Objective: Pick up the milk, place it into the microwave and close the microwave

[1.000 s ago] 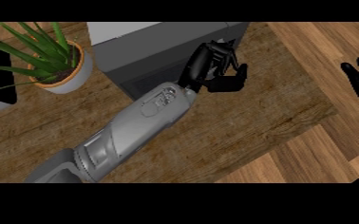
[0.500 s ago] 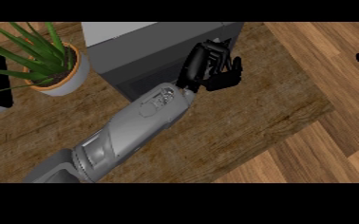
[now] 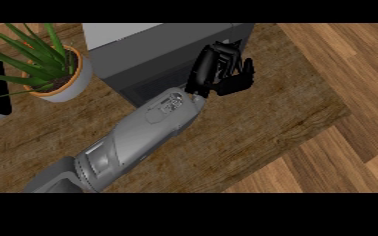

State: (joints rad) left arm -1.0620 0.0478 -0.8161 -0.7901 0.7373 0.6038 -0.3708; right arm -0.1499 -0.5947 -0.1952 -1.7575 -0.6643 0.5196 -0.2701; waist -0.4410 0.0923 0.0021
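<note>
The grey microwave (image 3: 159, 47) stands at the back of the wooden counter (image 3: 244, 130), and its dark front door (image 3: 159, 82) looks closed. My left hand (image 3: 221, 75) lies against the door's right end, near the microwave's front right corner, half-closed with its fingers curled and the thumb out to the right. Its grey forearm (image 3: 140, 135) comes in from the lower left. No milk shows anywhere. My right hand is out of the picture.
A potted green plant (image 3: 55, 72) stands left of the microwave. A dark object (image 3: 4, 92) sits at the left edge. The counter ends at the right, with wooden floor (image 3: 332, 60) beyond it.
The plant and microwave have slid slightly leftward in the picture. My right hand, at the right edge one second ago, is gone from view. The left hand stays at the microwave's front.
</note>
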